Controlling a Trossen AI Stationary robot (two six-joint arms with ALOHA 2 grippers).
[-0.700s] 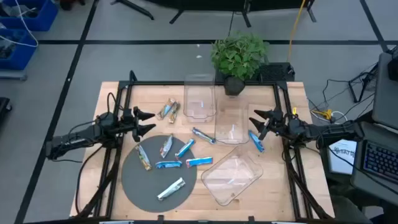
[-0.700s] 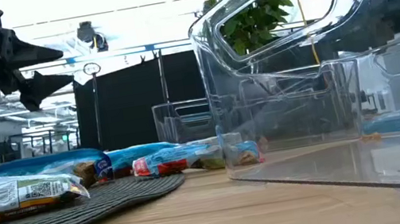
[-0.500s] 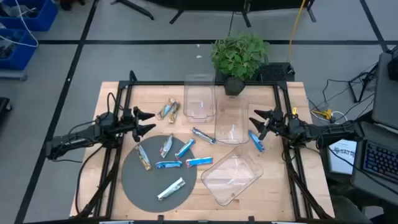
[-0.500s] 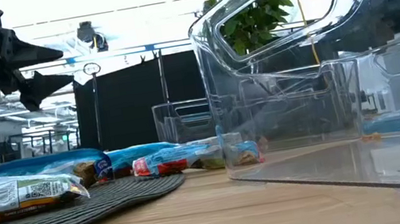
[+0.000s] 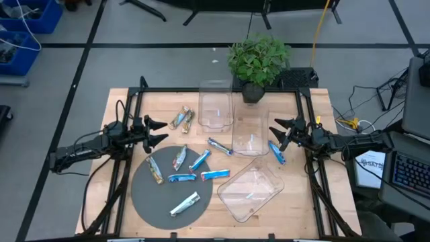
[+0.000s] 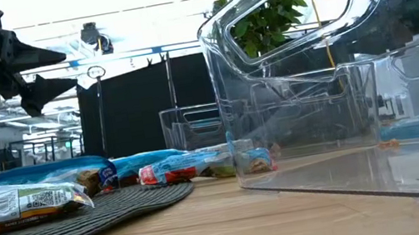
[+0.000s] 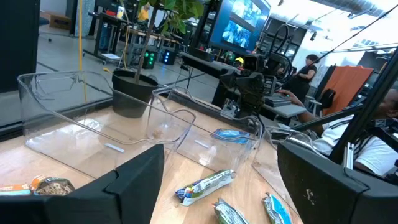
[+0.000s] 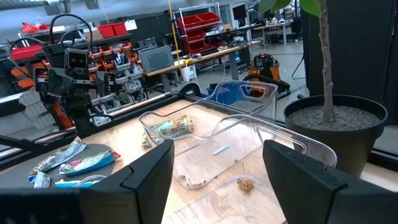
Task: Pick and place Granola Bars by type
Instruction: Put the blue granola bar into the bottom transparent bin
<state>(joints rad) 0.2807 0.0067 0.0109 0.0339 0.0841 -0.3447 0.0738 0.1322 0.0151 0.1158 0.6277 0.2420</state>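
The wooden table (image 5: 121, 101) fills the middle of the high view. A round grey mat (image 5: 144, 195) lies at the lower left of the table. Most of the Granola Bars (image 5: 180, 178) lie on or near this mat. Two blue bars sit in the middle of the frame, one at the mat's right edge (image 5: 215, 175). A silvery bar (image 5: 184, 204) lies lower down on the mat. Two tan bars (image 5: 182, 119) lie on the bare wood above the mat, toward the upper left. One blue bar (image 5: 220, 146) rests just left of the middle bin. Another blue bar (image 5: 277, 153) lies at the right, just below the right gripper (image 5: 277, 132). Three clear plastic bins stand on the table: one (image 5: 215, 106) at the top middle, one (image 5: 250, 134) just right of it, and a big tilted one (image 5: 250, 193) at the lower right. A green plant (image 5: 259, 59) in a dark pot stands at the top of the table. The left gripper (image 5: 160, 131) hangs at the left side of the table, above the mat, with its fingers spread wide and nothing in them. The right gripper hangs at the right side, near the middle bin, partly open and holding nothing. In the low view, bars (image 6: 12, 203) lie on the mat at the left of the frame.
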